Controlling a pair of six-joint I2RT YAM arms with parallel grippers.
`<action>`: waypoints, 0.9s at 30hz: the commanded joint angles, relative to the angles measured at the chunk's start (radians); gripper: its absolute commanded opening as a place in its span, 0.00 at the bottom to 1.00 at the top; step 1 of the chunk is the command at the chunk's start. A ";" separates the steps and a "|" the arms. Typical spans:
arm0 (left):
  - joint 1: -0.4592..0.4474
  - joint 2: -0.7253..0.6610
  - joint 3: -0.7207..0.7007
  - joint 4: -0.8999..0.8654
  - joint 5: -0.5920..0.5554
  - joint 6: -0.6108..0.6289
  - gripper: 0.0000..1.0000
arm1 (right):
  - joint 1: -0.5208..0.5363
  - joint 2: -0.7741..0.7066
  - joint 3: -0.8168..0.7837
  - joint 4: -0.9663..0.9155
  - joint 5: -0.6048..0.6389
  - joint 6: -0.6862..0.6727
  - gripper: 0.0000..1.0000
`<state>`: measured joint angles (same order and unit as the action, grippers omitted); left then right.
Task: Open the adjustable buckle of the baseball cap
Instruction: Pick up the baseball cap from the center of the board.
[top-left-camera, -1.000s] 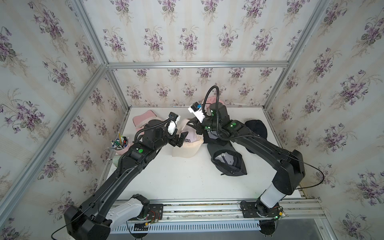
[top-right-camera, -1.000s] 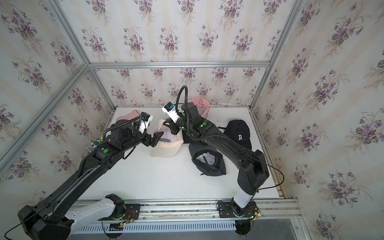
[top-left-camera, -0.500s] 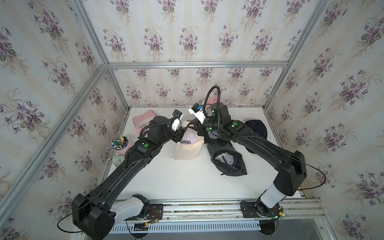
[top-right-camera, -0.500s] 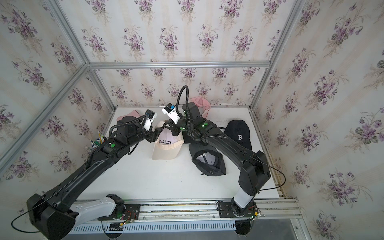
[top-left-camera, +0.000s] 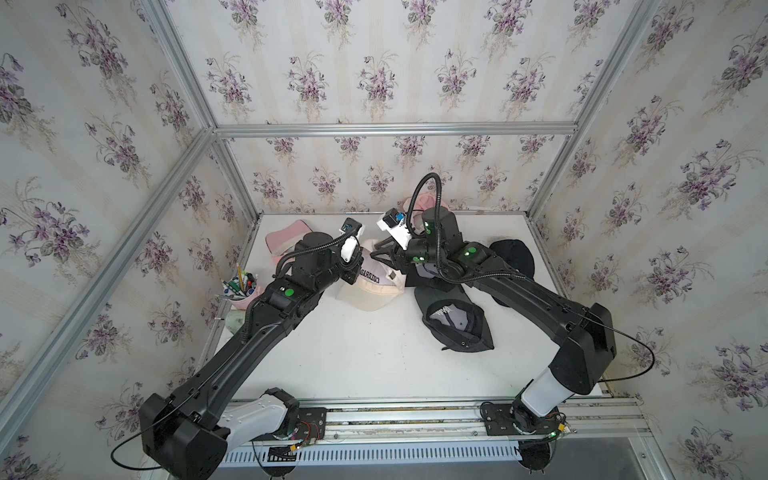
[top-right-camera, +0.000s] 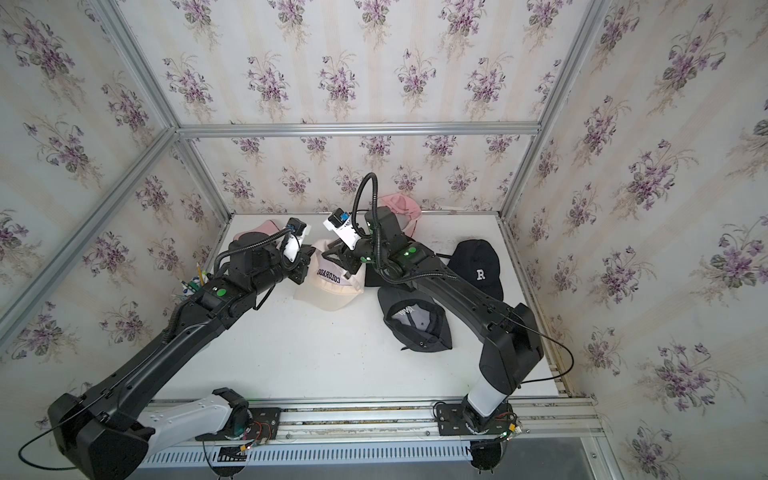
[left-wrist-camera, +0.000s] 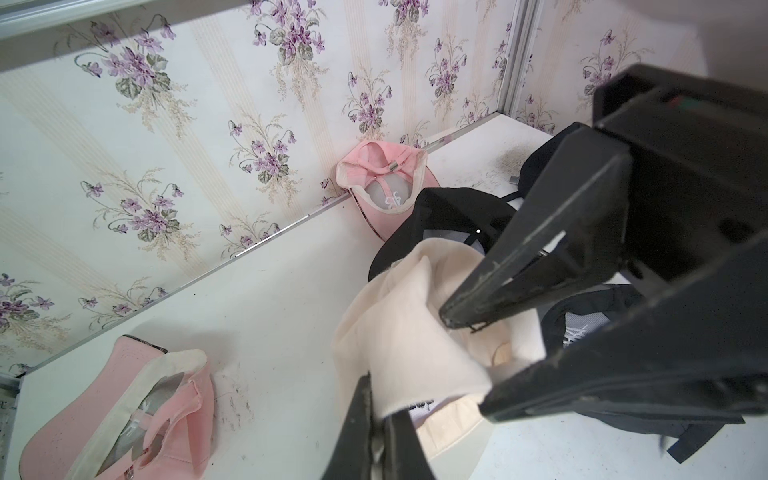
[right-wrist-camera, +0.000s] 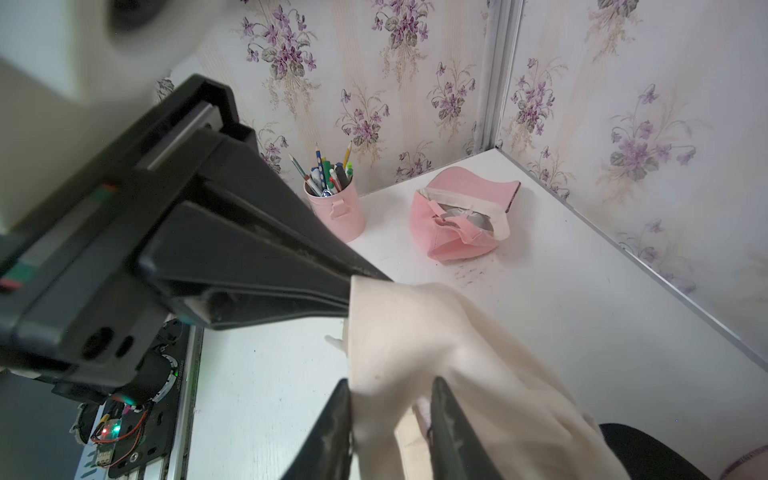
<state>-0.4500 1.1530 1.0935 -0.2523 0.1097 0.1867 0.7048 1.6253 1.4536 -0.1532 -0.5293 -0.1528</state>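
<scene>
**Item:** cream cap (top-left-camera: 376, 286), lettered COLORADO.

**Location:** above the back-centre of the white table (top-left-camera: 374, 365). The brim hangs in the air toward the front, and the rear is raised between the two grippers.

**Hold, left:** the left gripper (left-wrist-camera: 380, 399) is clenched on a fold of the cap's cream cloth. This is judged to be an anchor, so that the back of the cap hangs off the table within reach of the other arm.

**Hold, right:** the right gripper (right-wrist-camera: 390, 384) has its jaws parted, with cream cloth lying loosely between its fingers (right-wrist-camera: 449, 424). No pinch is evident. This is judged to be a re-grip, seeking the strap or the buckle.

**Not legible:** the buckle itself.
- Both wrist views show only bunched cloth.
- In both top views the wrists cover the cap's back.
- A small dark tab (top-left-camera: 390, 274) on the crown may be strap hardware, but this cannot be told.
- Whether the buckle is open or closed is unknown.

**Surroundings:**
- An upturned black cap (top-left-camera: 457, 324) lies just beside the cream cap.
- A black cap with R (top-right-camera: 478, 266) lies beyond the right arm.
- A further dark cap sits beneath the right wrist, mostly hidden.
- A pink cap (top-left-camera: 286, 241) lies at the left rear corner.
- A second pink cap (left-wrist-camera: 382, 183) lies against the back wall.
- A pink pen cup (right-wrist-camera: 336, 212) stands at the left edge.
</scene>
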 joint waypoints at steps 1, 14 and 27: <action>0.002 0.002 0.028 0.001 -0.024 -0.060 0.02 | -0.006 -0.041 -0.044 0.067 0.048 -0.016 0.43; 0.007 0.050 0.194 -0.132 -0.032 -0.329 0.00 | -0.015 -0.336 -0.643 0.605 0.210 -0.018 0.68; 0.014 0.094 0.325 -0.223 0.032 -0.450 0.00 | 0.142 -0.210 -0.769 1.069 0.756 -0.206 0.69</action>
<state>-0.4370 1.2457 1.4044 -0.4770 0.1089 -0.2237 0.8398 1.3918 0.6785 0.7403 0.0441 -0.3077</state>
